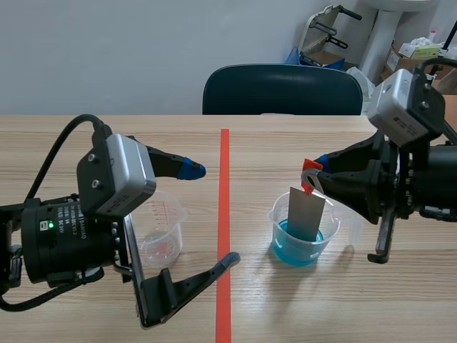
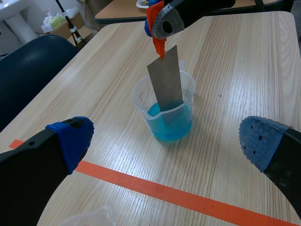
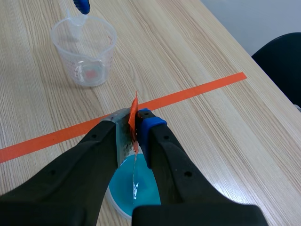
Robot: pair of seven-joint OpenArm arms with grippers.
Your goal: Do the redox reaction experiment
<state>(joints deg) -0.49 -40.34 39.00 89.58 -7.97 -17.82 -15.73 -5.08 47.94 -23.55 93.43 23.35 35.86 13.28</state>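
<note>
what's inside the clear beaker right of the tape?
The clear plastic beaker holds blue liquid and a flat grey metal strip, top held by the right tool. Whether its submerged end touches bottom is hidden.

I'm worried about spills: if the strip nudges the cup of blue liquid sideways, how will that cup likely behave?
The cup looks like thin clear plastic, only partly filled, so it is probably light and would slide or tip easily. The metal strip, pinched in the right gripper, stands straight and looks stiff, so it could likely lever the rim.
</note>
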